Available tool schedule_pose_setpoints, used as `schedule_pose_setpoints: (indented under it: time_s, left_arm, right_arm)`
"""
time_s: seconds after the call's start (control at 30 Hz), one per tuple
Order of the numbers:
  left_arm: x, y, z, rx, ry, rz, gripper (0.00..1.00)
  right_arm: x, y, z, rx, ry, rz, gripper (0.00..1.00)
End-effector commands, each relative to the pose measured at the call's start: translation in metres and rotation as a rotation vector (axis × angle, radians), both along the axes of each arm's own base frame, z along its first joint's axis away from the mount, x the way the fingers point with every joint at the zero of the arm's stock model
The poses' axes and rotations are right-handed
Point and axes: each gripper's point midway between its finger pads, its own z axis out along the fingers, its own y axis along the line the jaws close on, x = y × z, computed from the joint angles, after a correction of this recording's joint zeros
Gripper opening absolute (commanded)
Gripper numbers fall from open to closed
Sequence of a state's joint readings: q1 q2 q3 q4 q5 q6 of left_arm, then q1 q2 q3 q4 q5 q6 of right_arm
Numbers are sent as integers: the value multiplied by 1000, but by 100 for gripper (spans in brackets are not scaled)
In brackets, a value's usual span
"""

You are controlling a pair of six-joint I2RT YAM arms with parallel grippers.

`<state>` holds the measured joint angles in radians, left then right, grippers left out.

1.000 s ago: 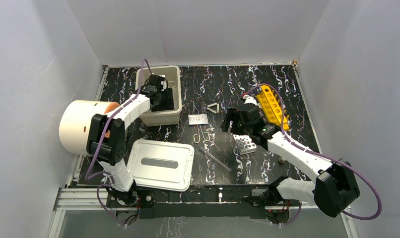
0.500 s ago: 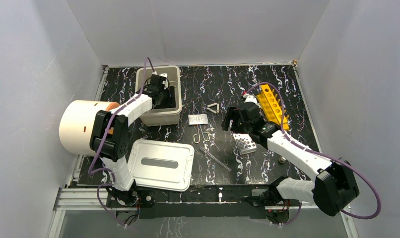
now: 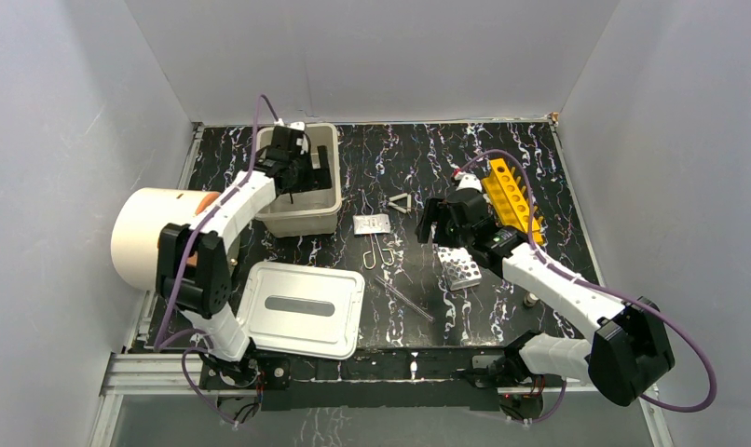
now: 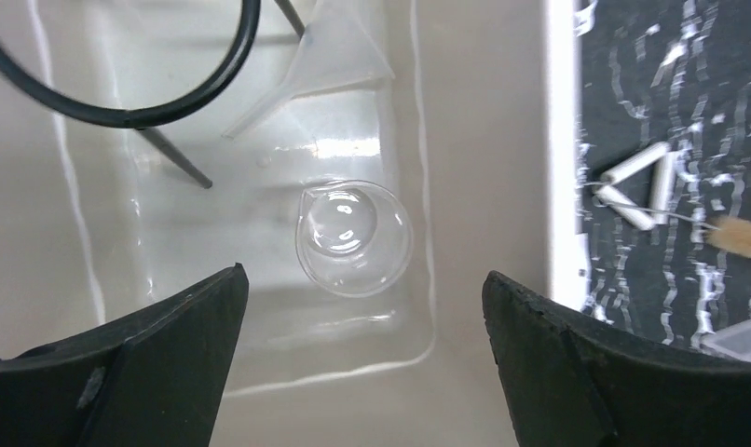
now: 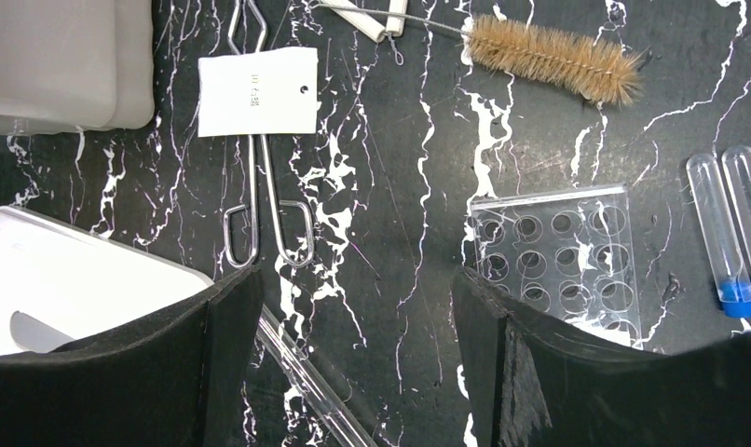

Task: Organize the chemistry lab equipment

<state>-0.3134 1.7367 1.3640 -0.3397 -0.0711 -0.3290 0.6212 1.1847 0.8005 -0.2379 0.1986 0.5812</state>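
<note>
A white paper tag (image 5: 258, 91), its small dark print unreadable, lies over the wire metal tongs (image 5: 254, 186) left of the spread, empty right gripper (image 5: 358, 289), near the clear perforated rack (image 5: 563, 261), while the left gripper (image 4: 364, 317), jaws wide, hangs above the clear glass beaker (image 4: 353, 237) inside the far-left cream plastic bin (image 4: 484, 140).

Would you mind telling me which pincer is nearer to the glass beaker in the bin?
Left. The left pincer hangs open directly above the glass beaker in the bin; the right pincer is across the table, near the wire tongs.
</note>
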Motion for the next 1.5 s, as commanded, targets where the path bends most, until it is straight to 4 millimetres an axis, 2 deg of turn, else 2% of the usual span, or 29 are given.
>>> schedule_pose_setpoints:
  time_s: [0.0,0.27,0.37,0.47,0.6,0.9,1.03,1.23,1.47]
  left_arm:
    - [-11,4,75,-58,-116,34,98]
    - [-34,5,147,-117,-252,-11,98]
    - [-49,-14,173,-227,-308,-102,98]
    - [-66,-33,195,-357,-345,-183,98]
    - [-85,-51,211,-483,-362,-259,98]
    - [-98,-52,201,-540,-324,-234,98]
    - [-98,-48,198,-530,-317,-211,98]
    - [-95,-36,195,-486,-312,-141,98]
    - [-95,-14,192,-414,-302,-17,98]
  right_arm:
    - [14,6,27,17,-71,14,82]
    - [26,1,38,-60,-115,28,82]
    - [31,4,41,-82,-122,49,82]
    - [31,16,36,-78,-97,115,82]
    - [32,33,20,-72,-24,183,81]
    - [31,69,-34,-113,225,258,71]
    - [32,93,-48,-137,272,275,69]
    - [55,120,-54,-171,215,305,69]
    - [85,128,-73,-307,126,416,70]
